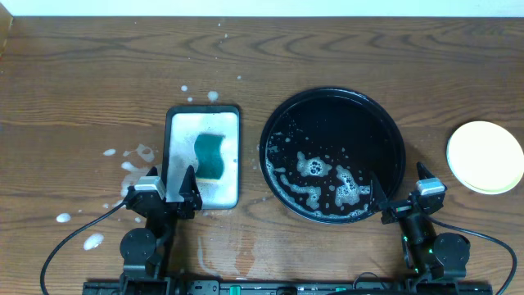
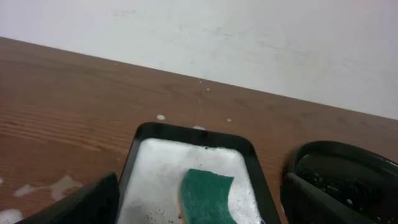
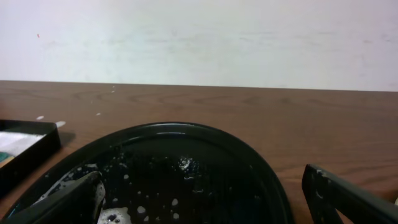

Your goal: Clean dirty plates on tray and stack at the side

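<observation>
The pale yellow glossy round plate (image 1: 485, 156) lies right of the suds-flecked large round black tray (image 1: 344, 111), nearer the right gripper (image 1: 397, 184), spread and empty like the left gripper (image 1: 172, 176).

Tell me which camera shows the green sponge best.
The overhead view: the sponge lies whole in its soapy tray. The left wrist view is closer but cuts off its lower end. The right wrist view catches only that tray's corner.
</observation>
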You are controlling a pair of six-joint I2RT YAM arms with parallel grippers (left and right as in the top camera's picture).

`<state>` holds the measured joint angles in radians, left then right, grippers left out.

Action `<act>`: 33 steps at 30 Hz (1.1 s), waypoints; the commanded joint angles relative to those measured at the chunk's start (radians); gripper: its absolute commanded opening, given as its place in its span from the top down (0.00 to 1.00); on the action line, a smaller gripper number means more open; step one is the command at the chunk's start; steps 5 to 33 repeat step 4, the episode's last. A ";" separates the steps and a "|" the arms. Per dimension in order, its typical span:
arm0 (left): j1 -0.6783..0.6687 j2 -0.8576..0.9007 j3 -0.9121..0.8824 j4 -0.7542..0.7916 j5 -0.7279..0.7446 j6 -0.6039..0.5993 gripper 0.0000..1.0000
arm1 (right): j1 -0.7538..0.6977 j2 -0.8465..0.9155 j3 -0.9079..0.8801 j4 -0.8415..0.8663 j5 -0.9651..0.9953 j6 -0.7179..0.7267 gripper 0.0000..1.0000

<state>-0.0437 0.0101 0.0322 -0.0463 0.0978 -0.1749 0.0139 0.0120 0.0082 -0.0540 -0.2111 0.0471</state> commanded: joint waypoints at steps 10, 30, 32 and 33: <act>0.002 -0.005 -0.028 -0.013 -0.005 0.014 0.17 | 0.006 -0.005 -0.003 -0.002 0.001 -0.011 0.01; 0.002 -0.005 -0.028 -0.013 -0.005 0.014 0.17 | 0.006 -0.005 -0.003 -0.002 0.001 -0.011 0.01; 0.002 -0.005 -0.028 -0.013 -0.005 0.014 0.17 | 0.006 -0.005 -0.003 -0.002 0.001 -0.011 0.01; 0.002 -0.005 -0.028 -0.013 -0.005 0.014 0.17 | 0.006 -0.005 -0.003 -0.002 0.001 -0.011 0.01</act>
